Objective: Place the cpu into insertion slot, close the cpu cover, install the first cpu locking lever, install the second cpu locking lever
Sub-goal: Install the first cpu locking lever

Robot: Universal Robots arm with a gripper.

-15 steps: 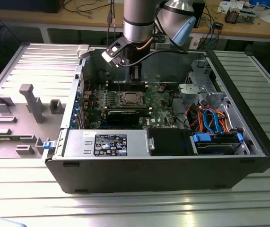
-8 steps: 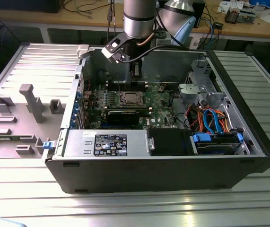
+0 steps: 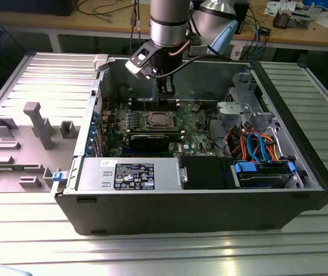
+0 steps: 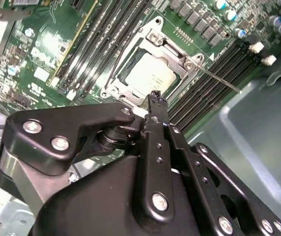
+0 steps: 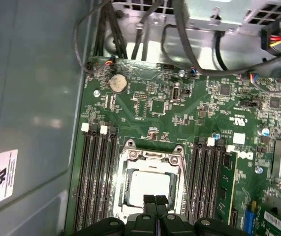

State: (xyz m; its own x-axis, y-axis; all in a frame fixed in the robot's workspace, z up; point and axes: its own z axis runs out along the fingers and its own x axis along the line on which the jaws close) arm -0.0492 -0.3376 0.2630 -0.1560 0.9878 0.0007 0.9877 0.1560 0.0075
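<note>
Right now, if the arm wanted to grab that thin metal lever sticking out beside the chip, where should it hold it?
Probably the locking lever near its free end, far from its hinge at the cpu cover. The rod is thin and straight and juts over the memory slots, so a pinch across it from above would fit best.

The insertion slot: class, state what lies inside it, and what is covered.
The cpu lies inside the insertion slot, its silvery top showing through the cpu cover window. The slot's contacts beneath are covered by the chip, and the gripper covers one edge of it.
</note>
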